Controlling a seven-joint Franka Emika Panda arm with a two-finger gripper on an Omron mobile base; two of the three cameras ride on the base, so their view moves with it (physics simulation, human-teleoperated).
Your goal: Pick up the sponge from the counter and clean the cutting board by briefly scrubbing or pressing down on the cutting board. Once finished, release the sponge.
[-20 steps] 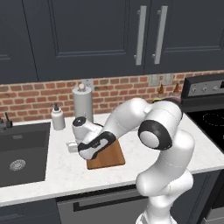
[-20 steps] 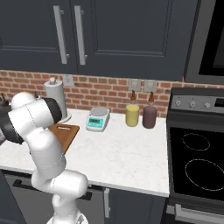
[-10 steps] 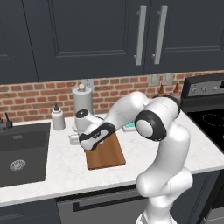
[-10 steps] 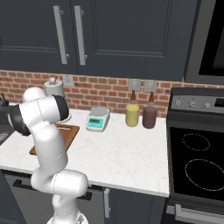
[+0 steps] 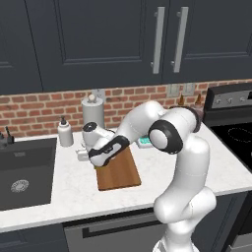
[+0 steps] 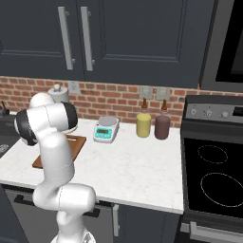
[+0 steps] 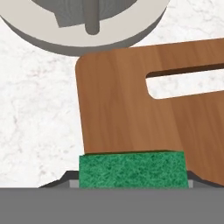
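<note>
While the small flat rectangular sponge (image 7: 132, 169) with its dark green top sits clamped between the two-finger gripper (image 7: 131, 183), we find the tool closed on it, the finger tips just showing at either end of the block. In the hand view the sponge hangs over the near corner of the rectangular brown wooden cutting board (image 7: 131, 109), close to the end with the slot handle. Whether it touches the wood we cannot tell from these views.

We judge the step in hand to be the scrub. To do it well, we recommend lowering straight down until the sponge face presses flat, keeping the grip firm, then making a short stroke along the grain, clear of the slot and the board's edge.

Seen from the hand, the sponge's long axis runs across the picture, from finger to finger, parallel to the slot. From the left base view the board (image 5: 118, 170) lies on the white, faintly marbled stone counter (image 5: 69, 192), its long axis running from the brick wall toward the counter's front edge, handle end rearward under the gripper (image 5: 101, 157).
</note>
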